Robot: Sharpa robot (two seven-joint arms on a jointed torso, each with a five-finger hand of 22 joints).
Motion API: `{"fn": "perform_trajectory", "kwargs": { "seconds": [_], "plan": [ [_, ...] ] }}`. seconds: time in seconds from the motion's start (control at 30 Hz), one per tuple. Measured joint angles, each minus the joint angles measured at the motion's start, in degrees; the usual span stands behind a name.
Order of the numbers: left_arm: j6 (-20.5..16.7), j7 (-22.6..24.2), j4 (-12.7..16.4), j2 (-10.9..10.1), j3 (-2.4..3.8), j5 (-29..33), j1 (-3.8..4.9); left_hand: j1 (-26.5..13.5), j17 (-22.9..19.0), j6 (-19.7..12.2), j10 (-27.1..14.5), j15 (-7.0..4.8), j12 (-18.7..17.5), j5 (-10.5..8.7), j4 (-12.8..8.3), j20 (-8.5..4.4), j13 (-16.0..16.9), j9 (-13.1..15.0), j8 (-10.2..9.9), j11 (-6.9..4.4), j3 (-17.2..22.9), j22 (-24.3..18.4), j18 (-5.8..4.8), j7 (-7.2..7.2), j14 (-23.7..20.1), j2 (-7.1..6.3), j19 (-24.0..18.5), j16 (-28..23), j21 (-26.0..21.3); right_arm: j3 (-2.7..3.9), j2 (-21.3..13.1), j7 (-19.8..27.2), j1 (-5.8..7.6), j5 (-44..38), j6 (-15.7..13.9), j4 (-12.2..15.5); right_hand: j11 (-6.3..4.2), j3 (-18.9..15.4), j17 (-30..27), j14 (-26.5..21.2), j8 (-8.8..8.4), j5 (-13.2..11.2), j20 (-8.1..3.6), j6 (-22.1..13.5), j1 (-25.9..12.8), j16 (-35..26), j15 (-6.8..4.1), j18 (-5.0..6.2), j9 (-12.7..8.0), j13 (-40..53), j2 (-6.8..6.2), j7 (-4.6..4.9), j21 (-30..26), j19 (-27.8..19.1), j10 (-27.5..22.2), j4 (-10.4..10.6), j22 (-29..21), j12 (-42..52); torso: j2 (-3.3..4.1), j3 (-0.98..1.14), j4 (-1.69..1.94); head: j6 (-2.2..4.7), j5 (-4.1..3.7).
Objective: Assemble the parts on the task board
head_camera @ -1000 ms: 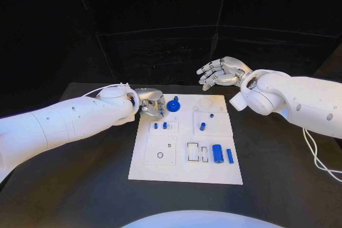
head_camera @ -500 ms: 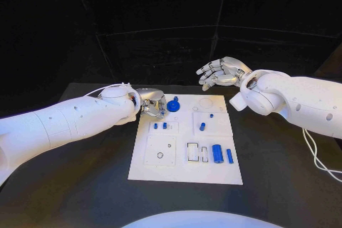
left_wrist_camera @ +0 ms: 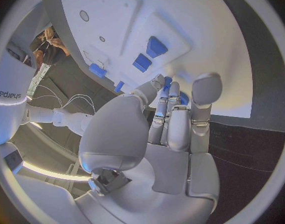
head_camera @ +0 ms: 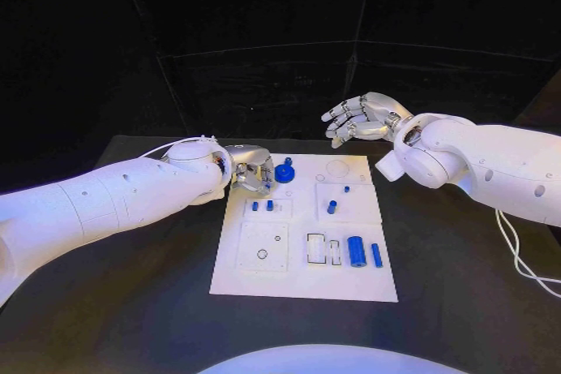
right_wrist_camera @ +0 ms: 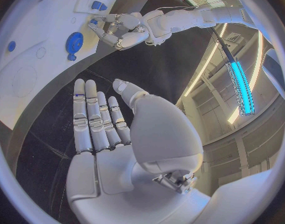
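Observation:
The white task board (head_camera: pixel 301 277) lies in the middle of the black table. My left hand (head_camera: pixel 249 169) sits at the board's far left corner, fingers curled, beside a round blue gear (head_camera: pixel 285 176). Between its thumb and fingertips (left_wrist_camera: pixel 205 89) a small blue part (left_wrist_camera: pixel 182 99) shows, apparently pinched. Two short blue pegs (head_camera: pixel 263 205) stand just near of that hand, and another peg (head_camera: pixel 332 208) stands to their right. My right hand (head_camera: pixel 365 117) hangs raised beyond the board's far edge, fingers spread and holding nothing.
Two blue cylinders (head_camera: pixel 365 253) lie in the board's near right section, next to a rectangular slot (head_camera: pixel 317 248). A square panel with a small hole (head_camera: pixel 262 254) is at the near left. Black table (head_camera: pixel 129 309) surrounds the board.

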Motion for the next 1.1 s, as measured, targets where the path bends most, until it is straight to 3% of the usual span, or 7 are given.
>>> {"fn": "perform_trajectory", "kwargs": {
  "seconds": [0.43,0.7,1.1],
  "plan": [
    [0.9,-0.62,0.0,-0.01,0.01,0.04,0.01,-0.27,-0.29,-0.02,-0.01,0.0,-0.76,0.0,-0.33,0.0,0.01,-0.09,-0.75,0.01,-0.33,0.02,0.0,0.02,0.0,-0.27,0.0,0.0,0.0,0.0,-0.01,0.0,0.0,0.0,0.0,-0.01,0.0,0.0,0.0,0.0,0.0,-0.01,0.0,0.0,0.0,0.0,0.0,0.0,0.0,0.01,0.0,0.0,0.0,0.0,0.0,0.0,0.0,0.0,-0.02,0.01,0.05,-0.05,-0.02],
    [0.85,-0.76,0.0,-0.04,-0.04,-0.02,-0.05,-1.62,-1.45,-2.99,-3.93,0.74,-3.96,0.01,-0.69,0.34,-0.18,-0.44,-3.11,1.91,-1.31,-0.05,0.0,1.73,0.1,-2.14,-0.34,0.0,0.0,0.0,-0.02,0.0,0.0,-0.01,0.0,-0.03,0.0,0.0,0.01,0.0,0.0,-0.01,0.0,0.0,0.0,0.0,0.0,0.0,0.0,0.01,0.0,0.0,0.0,0.0,0.0,0.0,0.01,0.0,-0.02,0.01,0.05,-0.07,0.02],
    [-0.24,-0.68,0.01,-0.11,-0.04,-0.04,-0.05,-1.93,-1.93,-3.6,-5.53,1.14,-4.69,0.01,-0.64,0.67,-0.18,-0.43,-3.78,2.22,-1.91,-0.28,0.0,1.94,0.1,-2.45,-0.68,0.0,-0.24,0.0,-0.02,0.0,0.0,-0.01,0.0,-0.05,0.0,0.0,0.01,0.0,0.0,-0.01,0.0,0.0,0.0,0.0,0.0,0.0,0.0,0.01,0.0,0.0,0.0,0.0,0.0,0.0,0.01,0.0,-0.03,0.02,0.05,-0.08,0.04]
  ]
}}
